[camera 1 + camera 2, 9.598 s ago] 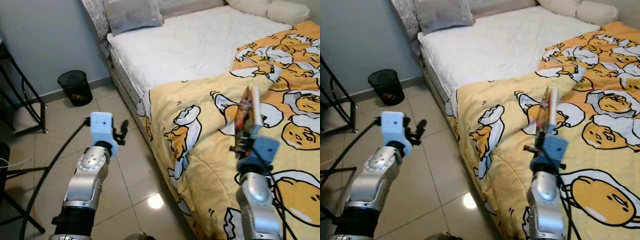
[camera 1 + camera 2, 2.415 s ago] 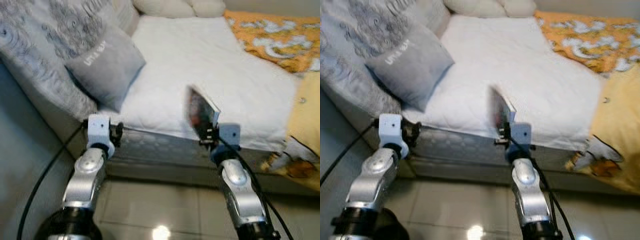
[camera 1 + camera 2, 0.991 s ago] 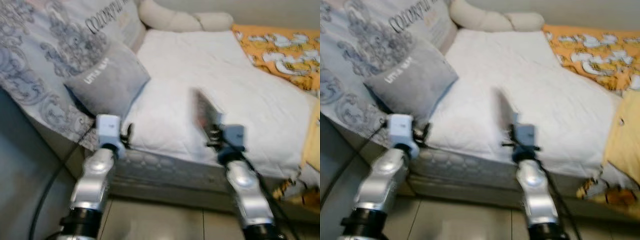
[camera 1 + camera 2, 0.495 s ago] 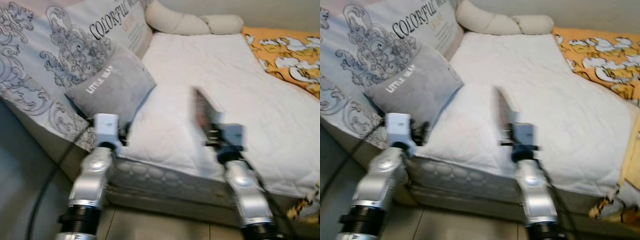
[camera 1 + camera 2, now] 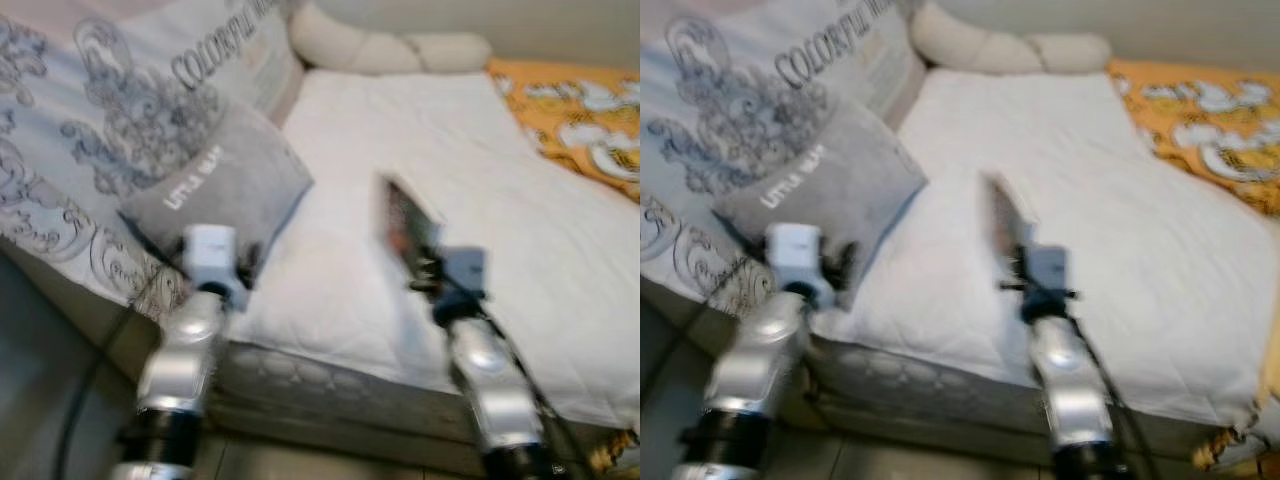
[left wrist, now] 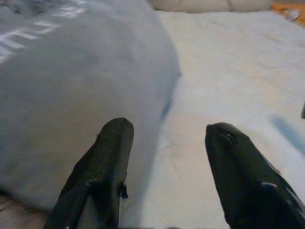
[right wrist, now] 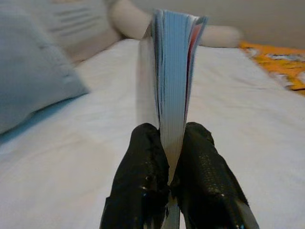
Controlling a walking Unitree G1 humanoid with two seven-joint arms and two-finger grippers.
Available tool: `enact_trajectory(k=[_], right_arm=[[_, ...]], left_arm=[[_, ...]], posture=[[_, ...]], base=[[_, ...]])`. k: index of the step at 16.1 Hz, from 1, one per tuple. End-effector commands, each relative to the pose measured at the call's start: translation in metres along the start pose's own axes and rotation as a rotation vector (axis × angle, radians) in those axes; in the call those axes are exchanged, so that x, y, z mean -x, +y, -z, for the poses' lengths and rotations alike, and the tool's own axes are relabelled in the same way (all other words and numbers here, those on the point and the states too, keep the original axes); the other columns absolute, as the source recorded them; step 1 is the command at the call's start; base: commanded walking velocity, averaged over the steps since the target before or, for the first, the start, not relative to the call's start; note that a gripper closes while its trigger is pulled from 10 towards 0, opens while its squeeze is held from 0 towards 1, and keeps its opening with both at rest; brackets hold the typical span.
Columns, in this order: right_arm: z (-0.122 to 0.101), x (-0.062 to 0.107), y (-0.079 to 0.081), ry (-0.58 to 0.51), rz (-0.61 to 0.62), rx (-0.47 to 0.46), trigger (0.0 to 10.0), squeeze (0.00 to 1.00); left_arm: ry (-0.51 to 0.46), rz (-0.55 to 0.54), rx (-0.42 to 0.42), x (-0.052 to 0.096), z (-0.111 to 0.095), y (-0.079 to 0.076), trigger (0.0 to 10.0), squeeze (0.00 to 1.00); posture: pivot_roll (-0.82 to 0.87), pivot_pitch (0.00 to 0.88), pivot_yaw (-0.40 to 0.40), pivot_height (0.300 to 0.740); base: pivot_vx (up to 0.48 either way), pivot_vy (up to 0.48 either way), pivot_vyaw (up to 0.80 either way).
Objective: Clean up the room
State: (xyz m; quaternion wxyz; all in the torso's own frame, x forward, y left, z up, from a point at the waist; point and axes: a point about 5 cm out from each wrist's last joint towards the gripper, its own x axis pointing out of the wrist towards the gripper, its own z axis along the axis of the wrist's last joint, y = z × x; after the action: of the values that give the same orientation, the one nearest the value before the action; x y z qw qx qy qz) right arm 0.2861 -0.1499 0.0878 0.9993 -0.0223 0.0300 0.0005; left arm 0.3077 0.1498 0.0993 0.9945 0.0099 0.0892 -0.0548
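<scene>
Right pincer [image 7: 170, 157] clamped on a thin book [image 7: 172, 71], held upright on edge above the bed's white mattress [image 5: 480, 150]. Left pincer [image 6: 164, 157] spread apart, empty, beside grey pillow [image 5: 225, 190].

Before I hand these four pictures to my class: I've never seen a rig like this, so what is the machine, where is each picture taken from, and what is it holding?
It is a humanoid robot with two silver arms. Two pictures come from cameras on its head, looking down at a bed. The other two come from cameras on its wrists. The right gripper is shut on a thin book, held upright over the white mattress. The left gripper is open, near a grey cushion. An orange patterned blanket lies farther along the bed.
</scene>
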Motion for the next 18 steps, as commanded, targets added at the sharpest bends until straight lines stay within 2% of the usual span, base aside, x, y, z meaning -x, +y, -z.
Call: enact_trajectory(k=[1, 8, 10, 14, 18], right_arm=[[-0.0156, -0.0042, 0.0082, -0.069, -0.019, -0.010, 10.0, 0.00], [-0.0153, -0.0041, 0.0077, -0.068, -0.012, -0.012, 10.0, 0.00], [-0.0133, -0.0033, 0.0071, -0.051, -0.007, -0.052, 10.0, 0.00], [-0.0131, -0.0010, 0.0078, -0.053, -0.008, -0.063, 10.0, 0.00], [-0.0161, -0.0020, 0.0075, -0.071, 0.000, -0.052, 10.0, 0.00]], left_arm=[[-0.004, -0.031, -0.010, 0.0006, -0.0034, 0.0117, 10.0, 0.00], [0.002, -0.027, -0.012, -0.0004, -0.0033, 0.0119, 10.0, 0.00], [0.007, -0.023, -0.013, 0.0005, -0.0023, 0.0126, 10.0, 0.00], [0.015, -0.003, -0.024, 0.0030, -0.0004, 0.0120, 10.0, 0.00], [0.032, 0.024, -0.019, 0.0040, 0.0029, 0.0113, 10.0, 0.00]], posture=[[-0.02, 0.000, 0.005, 0.740], [-0.02, 0.000, 0.011, 0.740], [-0.02, 0.000, 0.014, 0.740], [-0.01, 0.000, 0.022, 0.740], [-0.02, 0.000, 0.032, 0.740]], base=[[0.364, 0.000, 0.00], [0.356, 0.000, 0.00], [0.349, 0.000, 0.00], [0.343, 0.000, -0.76], [0.080, 0.000, -0.11]])
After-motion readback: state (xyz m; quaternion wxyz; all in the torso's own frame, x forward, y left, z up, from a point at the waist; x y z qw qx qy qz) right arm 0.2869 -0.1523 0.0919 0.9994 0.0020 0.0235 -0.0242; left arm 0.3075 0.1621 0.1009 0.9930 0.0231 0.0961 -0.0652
